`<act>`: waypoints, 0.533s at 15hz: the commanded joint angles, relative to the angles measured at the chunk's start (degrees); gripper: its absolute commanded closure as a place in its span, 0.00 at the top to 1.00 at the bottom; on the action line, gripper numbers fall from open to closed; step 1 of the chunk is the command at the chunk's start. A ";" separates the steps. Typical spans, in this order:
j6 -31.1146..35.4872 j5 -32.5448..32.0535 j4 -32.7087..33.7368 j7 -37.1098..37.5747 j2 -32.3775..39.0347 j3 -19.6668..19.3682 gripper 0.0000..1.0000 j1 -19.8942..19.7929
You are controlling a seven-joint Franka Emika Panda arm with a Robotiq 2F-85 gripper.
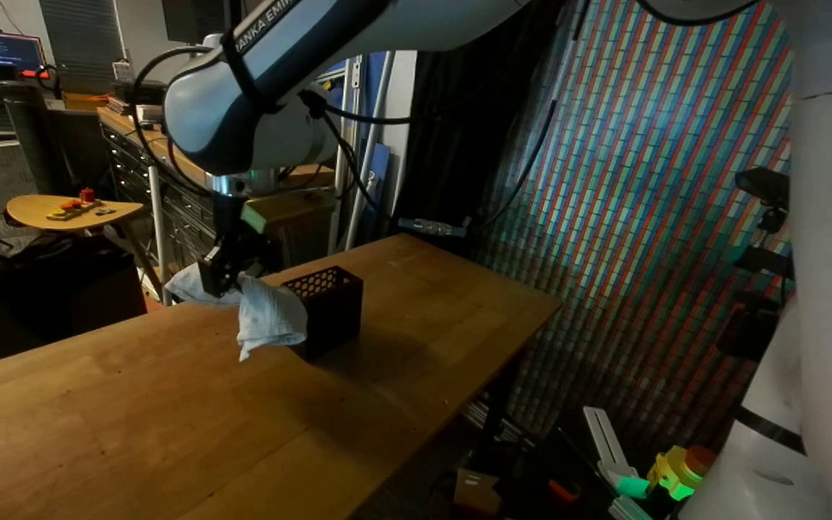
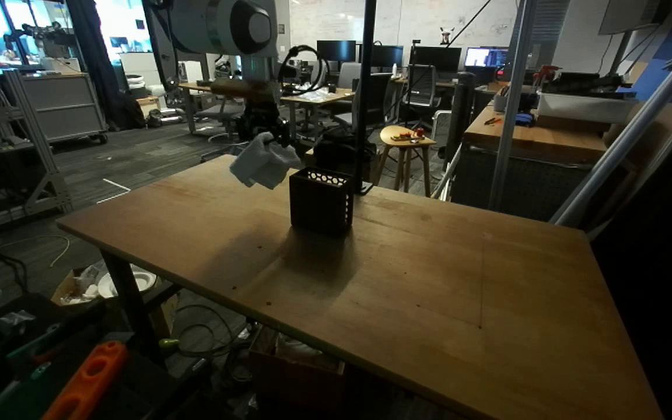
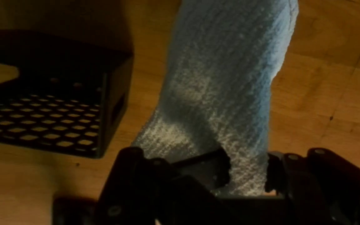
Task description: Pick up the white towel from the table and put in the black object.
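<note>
White towel [image 3: 220, 87] between the jaws

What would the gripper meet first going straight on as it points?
Probably the table below the gripper, with the held towel touching down first; the box looks off to one side, though depth is unclear.

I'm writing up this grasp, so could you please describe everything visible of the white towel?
The white towel looks like soft, textured cloth, bluish in this light. Crumpled, it is pinched in the gripper, loose parts drooping on either side. It hangs over the wooden table, beside the black perforated box, not in it; the wrist view shows a gap between them. Only the gripper clearly touches it.
</note>
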 commanded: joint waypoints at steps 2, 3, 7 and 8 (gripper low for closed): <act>-3.03 -2.65 -0.02 4.34 -3.74 -3.89 0.00 -0.65; -3.61 -3.08 0.29 4.63 -3.90 -4.53 0.00 -0.94; -5.02 -4.00 0.67 4.77 -3.94 -5.97 0.00 -2.25; -5.01 -3.82 0.74 4.65 -3.74 -6.11 0.00 -2.56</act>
